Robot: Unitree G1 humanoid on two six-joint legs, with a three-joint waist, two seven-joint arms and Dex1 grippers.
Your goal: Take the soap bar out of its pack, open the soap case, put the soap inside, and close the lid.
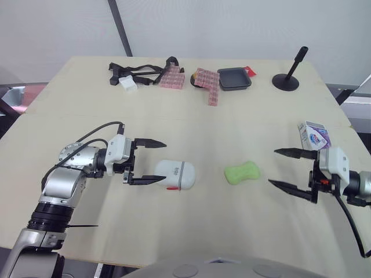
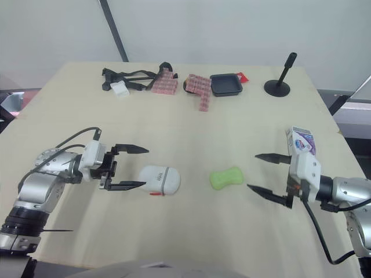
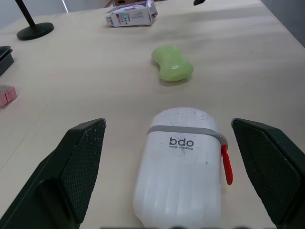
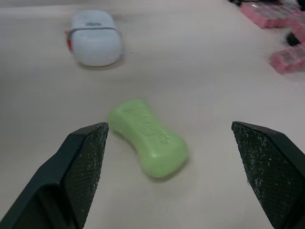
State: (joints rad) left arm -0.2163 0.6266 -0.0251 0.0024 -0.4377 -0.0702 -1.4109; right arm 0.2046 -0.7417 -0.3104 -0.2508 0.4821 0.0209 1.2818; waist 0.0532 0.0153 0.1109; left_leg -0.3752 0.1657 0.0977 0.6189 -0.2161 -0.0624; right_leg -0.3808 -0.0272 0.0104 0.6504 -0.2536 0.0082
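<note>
A green soap bar [image 1: 243, 172] lies bare on the table, right of centre. Left of it lies a white soap case [image 1: 175, 174] with a grey band and a red tab, its lid shut. My left gripper [image 1: 155, 161] is open just left of the case, its fingers [image 3: 78, 164] pointing at it without touching. The right gripper [image 1: 284, 169] is open to the right of the soap, a short gap away. The empty soap pack [image 1: 313, 135], a white and purple box, lies behind the right gripper.
At the back of the table lie black straps [image 1: 136, 73], pink blocks [image 1: 206, 83], a dark tray [image 1: 235, 79] and a black stand [image 1: 288, 78]. The table's right edge runs close to the soap pack.
</note>
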